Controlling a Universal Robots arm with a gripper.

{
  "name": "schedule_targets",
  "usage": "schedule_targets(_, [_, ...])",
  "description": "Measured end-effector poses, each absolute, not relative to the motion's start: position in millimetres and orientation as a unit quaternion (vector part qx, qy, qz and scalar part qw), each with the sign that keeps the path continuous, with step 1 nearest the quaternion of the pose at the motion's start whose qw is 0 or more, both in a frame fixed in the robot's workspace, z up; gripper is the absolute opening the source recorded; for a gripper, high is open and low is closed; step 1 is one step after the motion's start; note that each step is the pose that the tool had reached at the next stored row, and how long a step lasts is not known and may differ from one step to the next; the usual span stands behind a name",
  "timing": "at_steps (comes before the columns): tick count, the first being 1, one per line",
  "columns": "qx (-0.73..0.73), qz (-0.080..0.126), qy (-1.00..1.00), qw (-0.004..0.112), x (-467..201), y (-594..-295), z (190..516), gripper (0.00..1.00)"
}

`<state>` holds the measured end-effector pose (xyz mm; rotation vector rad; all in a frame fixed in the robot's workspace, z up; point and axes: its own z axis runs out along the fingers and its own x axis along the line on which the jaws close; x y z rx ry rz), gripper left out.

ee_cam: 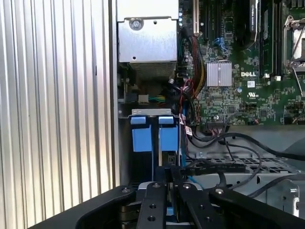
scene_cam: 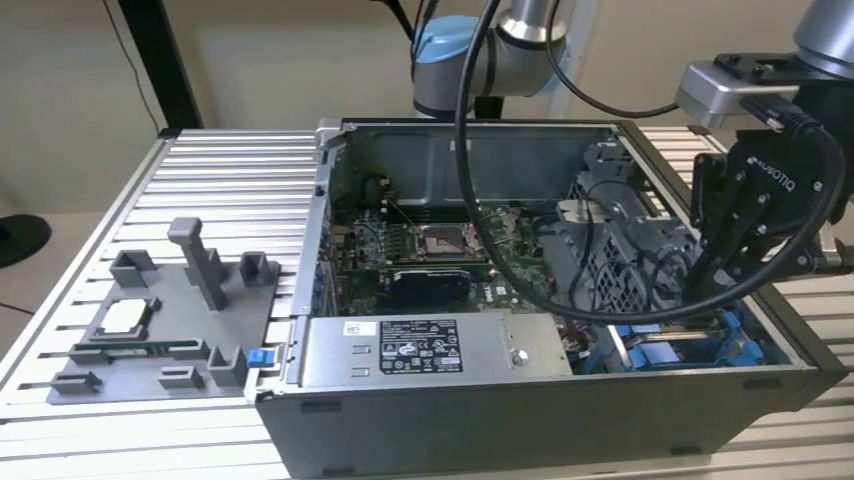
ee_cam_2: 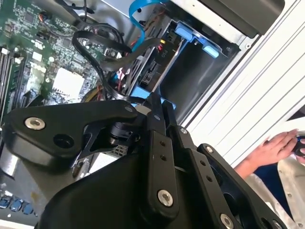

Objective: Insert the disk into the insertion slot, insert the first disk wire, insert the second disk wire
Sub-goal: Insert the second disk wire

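The disk sits in the insertion slot [scene_cam: 621, 275], at the case's corner on the exterior view's right. Its blue carrier [ee_cam: 141, 138] shows beyond my fingertips in both wrist views, and its connector end [ee_cam_2: 151, 71] faces into the case. My gripper [scene_cam: 699, 290] hangs just over that end. In the second wrist view the fingers [ee_cam_2: 156, 143] are pressed together. A black wire [ee_cam_2: 102, 67] curves up to the gripper's tips [ee_cam_2: 158, 106] and looks pinched between them. In the first wrist view its connector [ee_cam: 195, 167] lies right beside the gripper [ee_cam: 169, 174].
A grey power-supply box [scene_cam: 427, 350] with a sticker fills the case's front. The motherboard [scene_cam: 427, 250] and loose cables lie behind it. A grey parts tray [scene_cam: 147, 320] stands on the ribbed table on the exterior view's left. A person's hand [ee_cam_2: 274, 148] rests past the table edge.
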<state>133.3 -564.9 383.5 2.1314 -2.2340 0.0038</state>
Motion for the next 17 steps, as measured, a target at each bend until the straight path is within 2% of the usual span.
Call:
schedule_targets(6, [0.690, 0.006, -0.724, 0.028, 133, -563, 375, 0.00])
schedule_targets(12, [0.686, 0.012, -0.727, 0.020, 132, -560, 371, 0.00])
schedule_targets(16, [0.685, 0.011, -0.728, 0.018, 132, -560, 371, 0.00])
schedule_targets(17, [0.685, 0.008, -0.728, 0.014, 132, -560, 371, 0.00])
